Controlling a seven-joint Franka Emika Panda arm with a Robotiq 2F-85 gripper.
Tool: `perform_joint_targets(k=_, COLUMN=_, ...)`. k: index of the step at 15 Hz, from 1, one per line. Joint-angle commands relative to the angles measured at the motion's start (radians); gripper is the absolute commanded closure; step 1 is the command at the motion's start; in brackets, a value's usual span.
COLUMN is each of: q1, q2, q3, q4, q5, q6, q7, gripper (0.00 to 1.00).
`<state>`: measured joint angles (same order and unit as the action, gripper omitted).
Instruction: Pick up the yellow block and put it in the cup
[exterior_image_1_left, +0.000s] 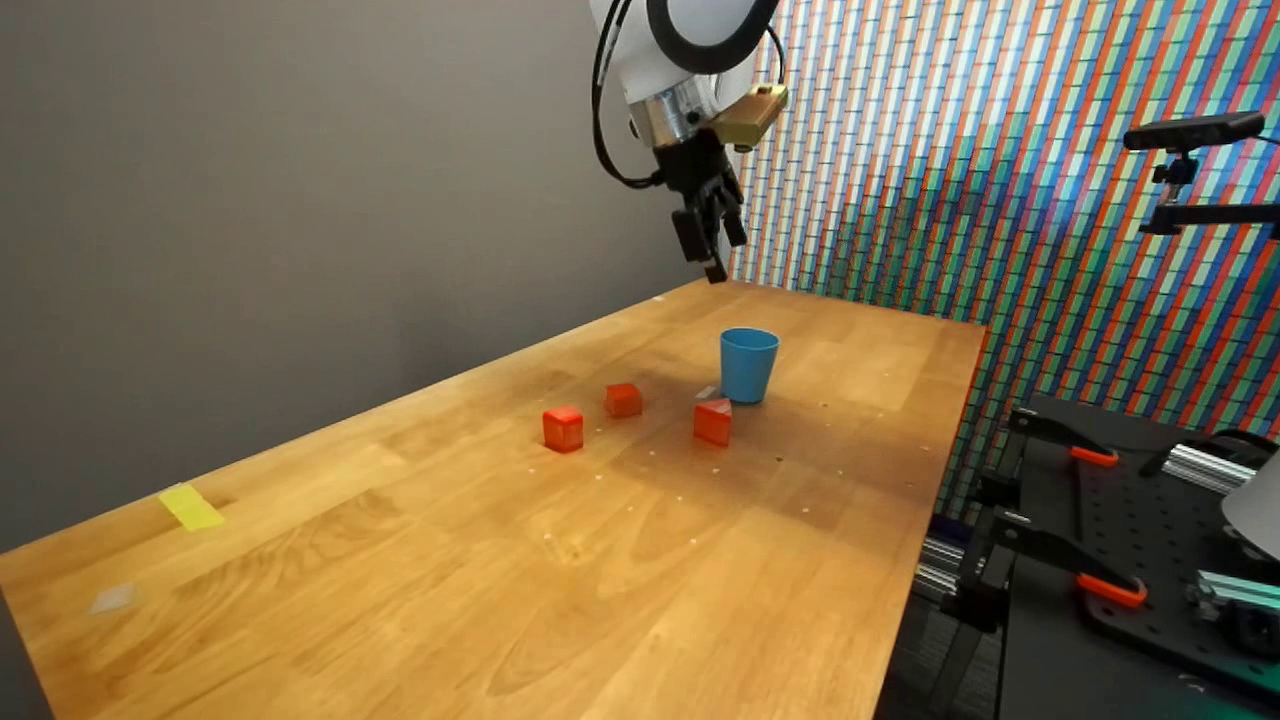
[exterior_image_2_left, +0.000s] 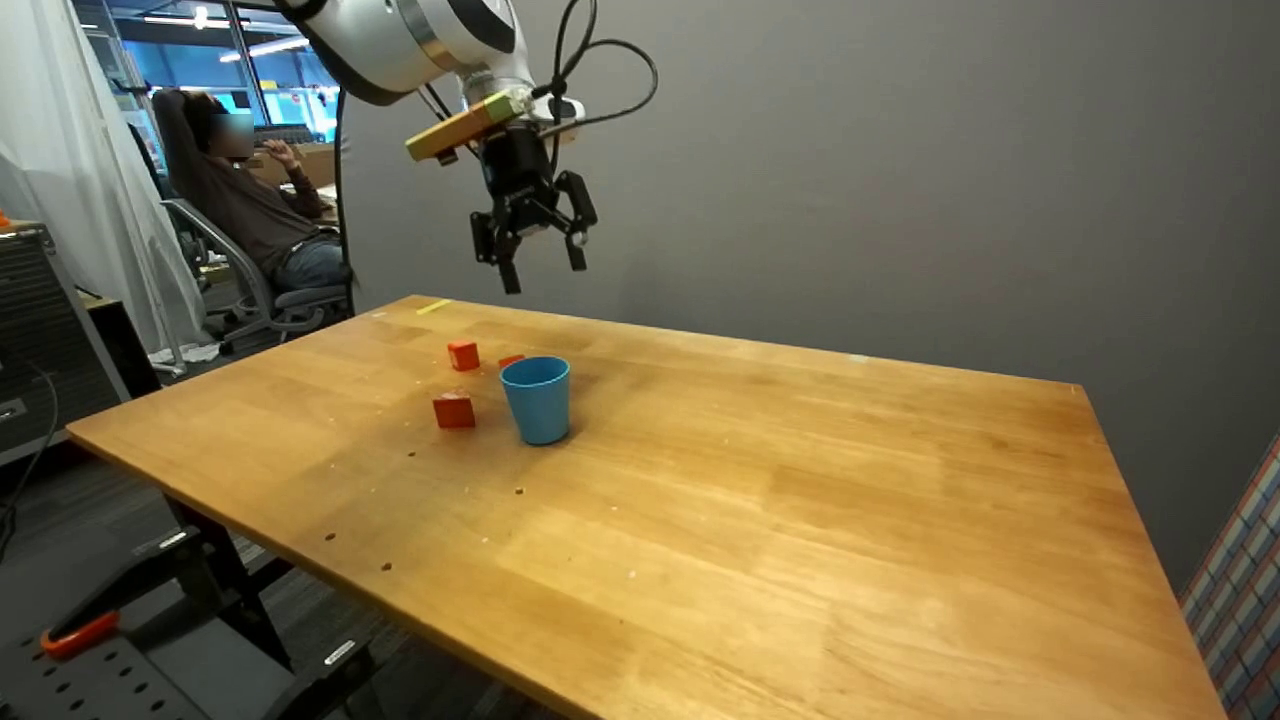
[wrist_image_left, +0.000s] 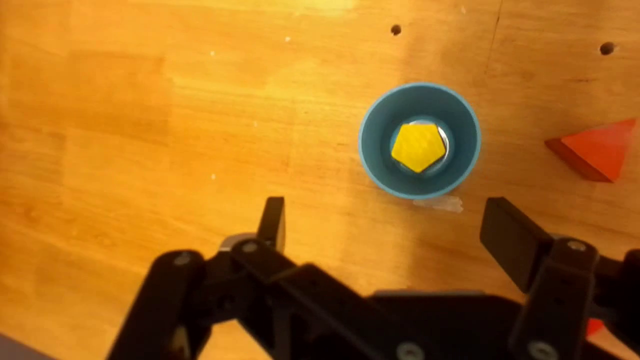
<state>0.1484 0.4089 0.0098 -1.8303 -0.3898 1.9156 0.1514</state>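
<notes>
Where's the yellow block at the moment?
In the wrist view, the yellow block sits inside the blue cup, right of the picture's center; a red block lies to the cup's right.

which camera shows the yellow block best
The wrist view: it looks down into the cup, so the five-sided top of the yellow block shows in full. Both exterior views show nothing of the block; they see the cup from the side, its wall hiding it.

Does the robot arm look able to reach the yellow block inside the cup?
Probably yes: the pincer is open and nothing covers the yellow block, though the cup may leave little room.
</notes>
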Motion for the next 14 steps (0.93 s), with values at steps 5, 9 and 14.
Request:
perform_joint_targets(k=5, q1=0.028, q2=-0.14, q3=0.054, q4=-0.049, q5=-0.025, q6=0.29, q7=-0.007, gripper=0.0)
perform_joint_targets(k=9, q1=-0.012, q2=-0.107, q3=0.075, q4=-0.009, q5=0.117, q6=0.471, q7=-0.118, gripper=0.0)
perform_joint_targets(k=14, q1=0.008, q2=-0.109, q3=0.054, q4=-0.02, q5=0.094, q6=0.448, q7=-0.092, gripper=0.0)
